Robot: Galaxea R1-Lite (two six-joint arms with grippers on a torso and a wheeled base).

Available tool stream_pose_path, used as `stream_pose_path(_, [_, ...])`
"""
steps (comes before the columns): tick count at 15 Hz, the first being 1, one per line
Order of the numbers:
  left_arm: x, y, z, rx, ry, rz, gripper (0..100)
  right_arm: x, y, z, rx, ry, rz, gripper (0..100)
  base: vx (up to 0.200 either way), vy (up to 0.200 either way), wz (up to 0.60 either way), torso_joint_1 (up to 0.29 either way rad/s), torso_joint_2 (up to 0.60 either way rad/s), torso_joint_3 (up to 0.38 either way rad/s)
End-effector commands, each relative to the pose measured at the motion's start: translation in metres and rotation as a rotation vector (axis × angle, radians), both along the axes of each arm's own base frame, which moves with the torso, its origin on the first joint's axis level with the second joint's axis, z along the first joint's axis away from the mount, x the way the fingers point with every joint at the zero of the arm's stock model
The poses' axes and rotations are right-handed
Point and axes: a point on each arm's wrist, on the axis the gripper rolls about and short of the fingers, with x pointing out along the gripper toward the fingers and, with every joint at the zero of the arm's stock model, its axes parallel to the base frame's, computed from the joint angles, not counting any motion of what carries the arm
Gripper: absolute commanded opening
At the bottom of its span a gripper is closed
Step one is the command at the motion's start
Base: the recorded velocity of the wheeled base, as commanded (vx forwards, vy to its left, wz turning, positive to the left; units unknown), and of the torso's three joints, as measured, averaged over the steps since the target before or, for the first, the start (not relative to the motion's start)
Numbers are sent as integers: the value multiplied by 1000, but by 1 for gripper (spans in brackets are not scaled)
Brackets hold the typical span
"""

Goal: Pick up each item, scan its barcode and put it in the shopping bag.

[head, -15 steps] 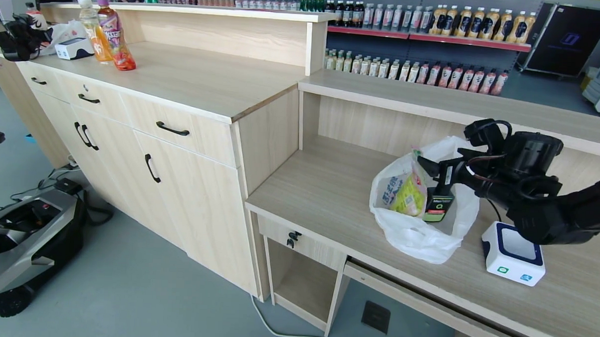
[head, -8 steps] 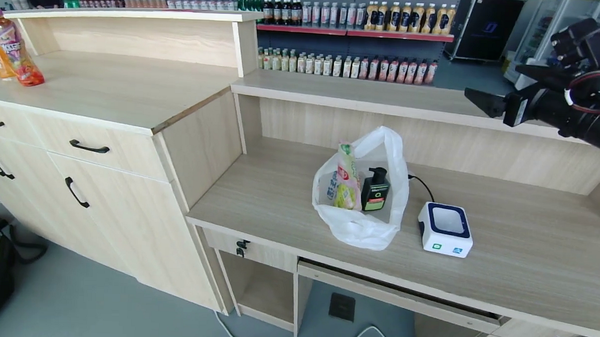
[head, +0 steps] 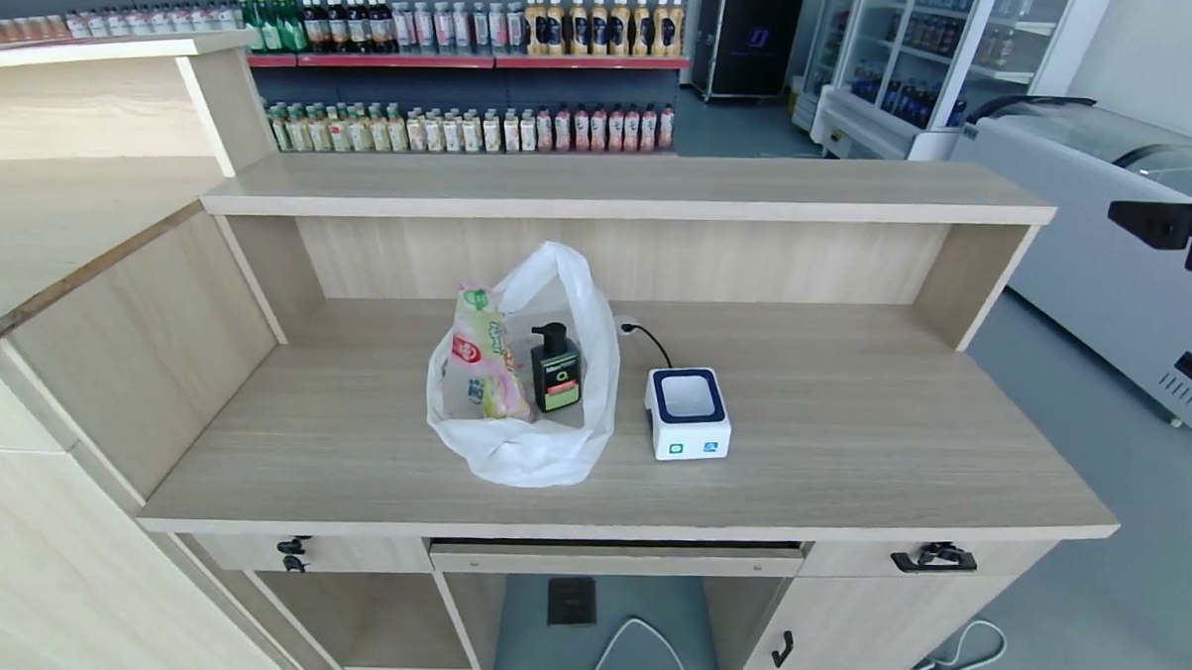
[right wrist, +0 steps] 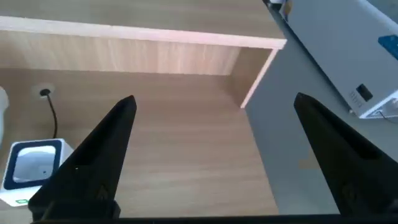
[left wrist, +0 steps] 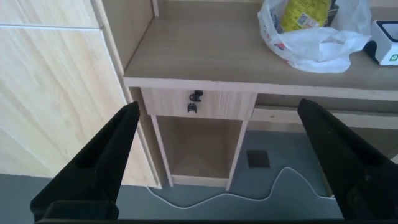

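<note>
Shopping bag (head: 527,462) stood well left of our right gripper (right wrist: 213,98); it and our left gripper (left wrist: 219,104) gaped empty.

My left gripper (left wrist: 211,162) hangs with its jaws spread wide and nothing between them. My right gripper (right wrist: 208,155) is likewise wide apart and empty, held high out at my right side, probably about level, though I see little of that arm.
</note>
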Motion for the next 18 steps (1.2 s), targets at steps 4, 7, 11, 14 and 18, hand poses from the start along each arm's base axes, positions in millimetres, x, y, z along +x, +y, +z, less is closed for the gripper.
stream_pose_path(4, [0,0,0,-1,0,1,100,-132,8,-123,59,46,38,100,0,0,0,0,0,0])
stream_pose_path(7, [0,0,0,-1,0,1,100,-198,9,-206,88,48,85,100,0,0,0,0,0,0])
stream_pose_path(11, [0,0,0,-1,0,-1,100,-244,12,-238,142,-110,221,100,0,0,0,0,0,0])
stream_pose_path(14, [0,0,0,-1,0,-1,100,-244,12,-240,146,-90,227,100,0,0,0,0,0,0])
stream_pose_path(18, [0,0,0,-1,0,1,100,-244,12,-240,140,-88,221,100,0,0,0,0,0,0])
